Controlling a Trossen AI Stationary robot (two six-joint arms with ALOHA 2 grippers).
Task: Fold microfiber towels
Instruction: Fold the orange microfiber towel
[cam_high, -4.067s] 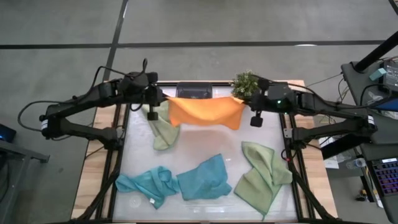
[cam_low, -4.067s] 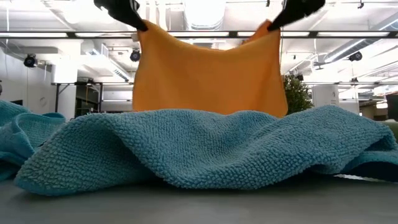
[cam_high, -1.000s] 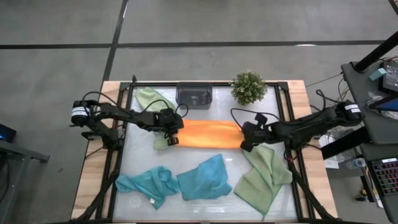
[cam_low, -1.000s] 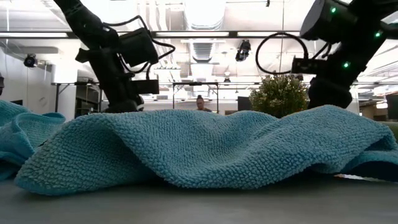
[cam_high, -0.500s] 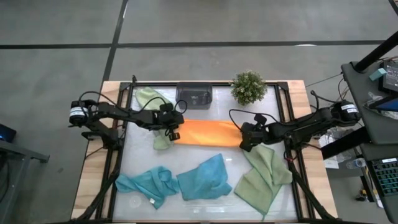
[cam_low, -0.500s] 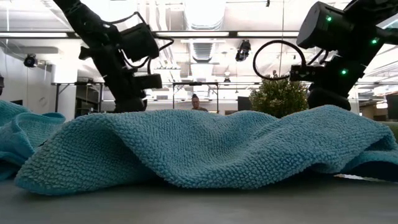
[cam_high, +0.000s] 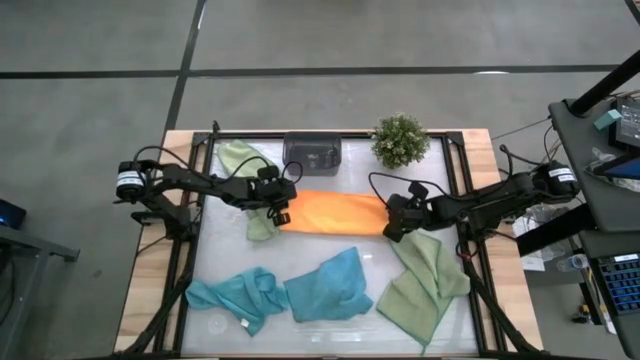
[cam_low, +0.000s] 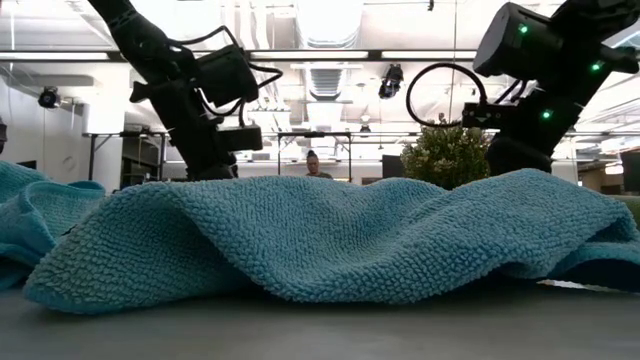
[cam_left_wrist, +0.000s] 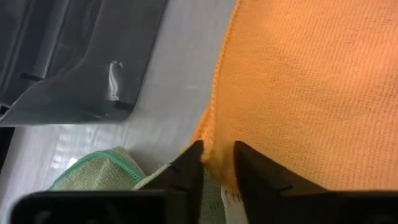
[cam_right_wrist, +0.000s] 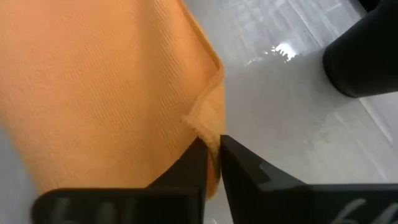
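Note:
The orange towel (cam_high: 332, 212) lies flat on the table's middle as a long strip folded over. My left gripper (cam_high: 281, 216) is at its left end. In the left wrist view its fingers (cam_left_wrist: 217, 158) are open a little, one on either side of the towel's corner (cam_left_wrist: 214, 146). I cannot tell whether they touch it. My right gripper (cam_high: 392, 230) is shut on the towel's right end (cam_right_wrist: 93, 81). In the low view a teal towel (cam_low: 330, 230) hides the orange towel and both sets of fingertips. My right gripper (cam_right_wrist: 212, 152) pinches the orange towel's right-end edge at a small turned-up corner (cam_right_wrist: 205, 124) between its two fingers. It comes slanting down from the table's right side. The rest of the towel lies flat on the table.
One sage green towel (cam_high: 255, 195) lies crumpled under and beside my left gripper, and another (cam_high: 425, 280) lies at the near right. Two teal towels (cam_high: 235, 295) (cam_high: 328, 288) sit along the near edge. A dark tray (cam_high: 313, 153) and a potted plant (cam_high: 398, 138) stand at the far edge.
My left wrist has come down with the orange towel's left end. The towel now lies flat on the table, and my right gripper has come down too.

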